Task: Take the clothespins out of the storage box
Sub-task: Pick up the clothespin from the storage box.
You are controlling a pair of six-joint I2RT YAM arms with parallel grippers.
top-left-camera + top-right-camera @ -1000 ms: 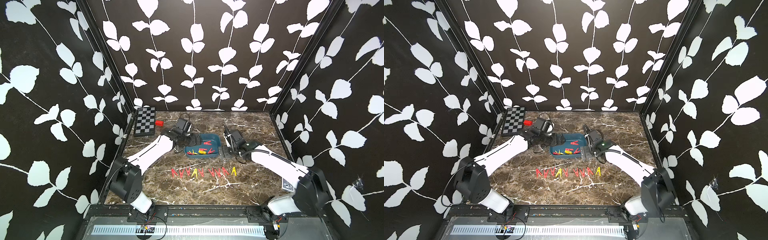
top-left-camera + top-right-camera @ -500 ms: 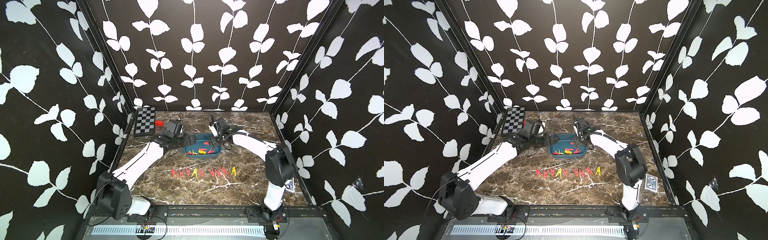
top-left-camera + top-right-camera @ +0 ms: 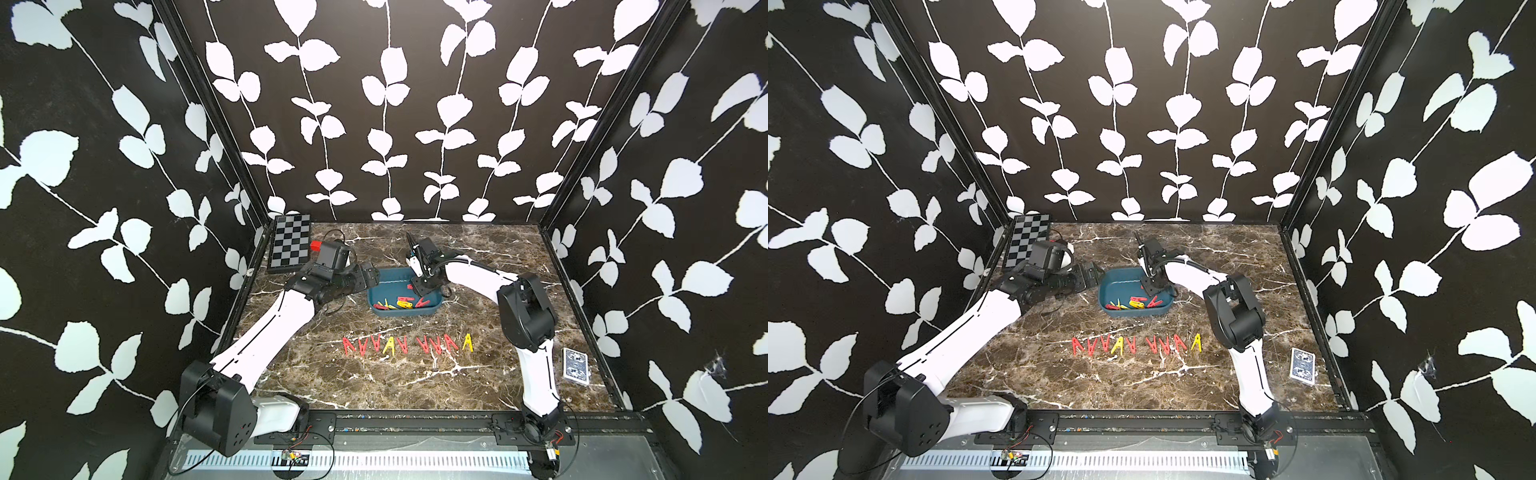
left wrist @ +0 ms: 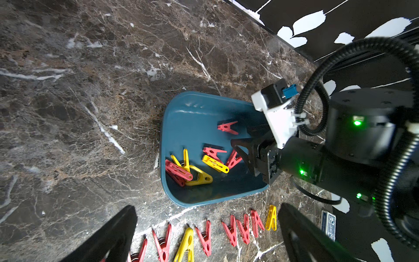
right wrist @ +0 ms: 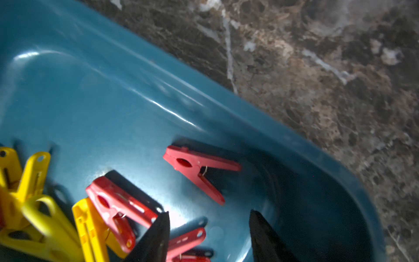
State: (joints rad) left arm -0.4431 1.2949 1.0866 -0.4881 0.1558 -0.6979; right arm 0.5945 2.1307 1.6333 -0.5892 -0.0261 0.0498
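Ten or so pegs (image 3: 434, 344) already lie outside, in a neat row on the worktop (image 3: 374, 386) in front of the box (image 3: 404, 314); most are red and two are yellow. About seven more are inside the box: a mixed heap (image 4: 192, 172) of red and yellow toward one end, and a lone red peg (image 5: 199, 172) near the wall. I judge the task a little more than half done, and what is left is to empty the box. The right end effector (image 5: 209, 213) is down inside the box with its jaws half apart. The end of another red peg lies between them, but I see no grip on it yet. The left end effector (image 3: 372, 277) hovers just beside the box's left side, jaws wide and holding nothing. As for writing, I can read no brand or label anywhere. The card pack (image 3: 575, 365) near the worktop's right edge shows only a blue printed pattern, too small to read.
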